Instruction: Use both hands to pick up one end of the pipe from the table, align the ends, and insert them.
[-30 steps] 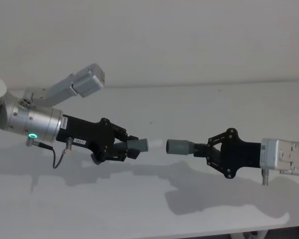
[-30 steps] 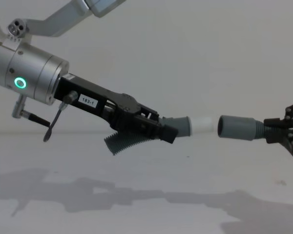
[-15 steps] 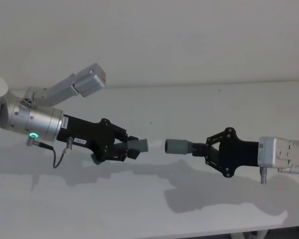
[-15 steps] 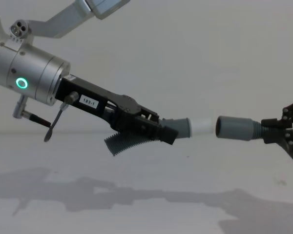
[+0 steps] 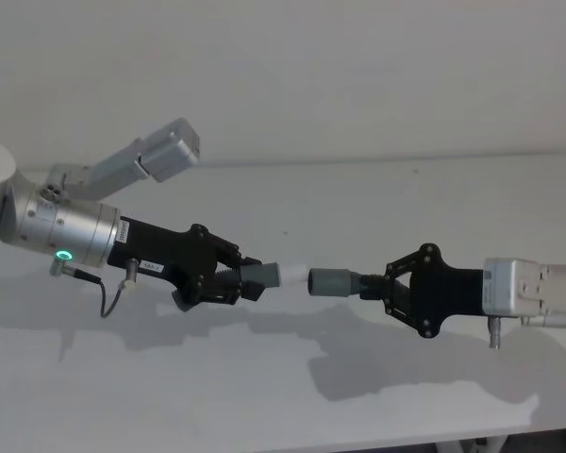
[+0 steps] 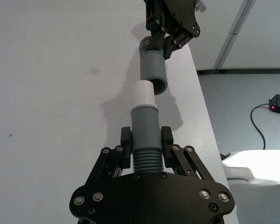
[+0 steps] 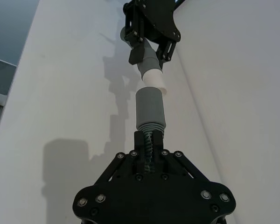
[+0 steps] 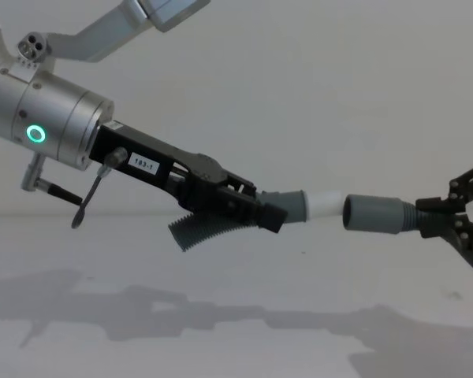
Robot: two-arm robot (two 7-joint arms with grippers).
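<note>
At the left of the head view, the silver cylindrical left arm with its green ring light reaches toward the centre of the frame, and its black mechanical left gripper (image 5: 228, 280) is clenched on the dark grey bent pipe piece with the ribbed part (image 5: 252, 276). In the chest view this gripper (image 8: 248, 213) sits left of centre, the ribbed section (image 8: 201, 229) hanging below it and the wider grey collar (image 8: 293, 205) sticking out toward the right. The narrow white plug tip (image 8: 325, 204) extends from that collar to the middle of the frame, held above the plain matte white surface (image 5: 358, 189). Just right of the tip is the wide dark grey hollow collar (image 8: 371, 213) of the second pipe piece, its open mouth facing the tip; the two ends are close and roughly in line, with the tip right at the mouth, and I cannot tell whether they touch. In the left wrist view the white tip (image 6: 143, 94) stands just before the collar's rim (image 6: 153, 71), slightly off to one side. At the right of the head view, the black right gripper (image 5: 382, 286) grasps the narrow ribbed neck of the second piece (image 5: 335, 281), its silver arm entering from the right edge. Both pieces hang clear of the surface, their shadows lying below.
</note>
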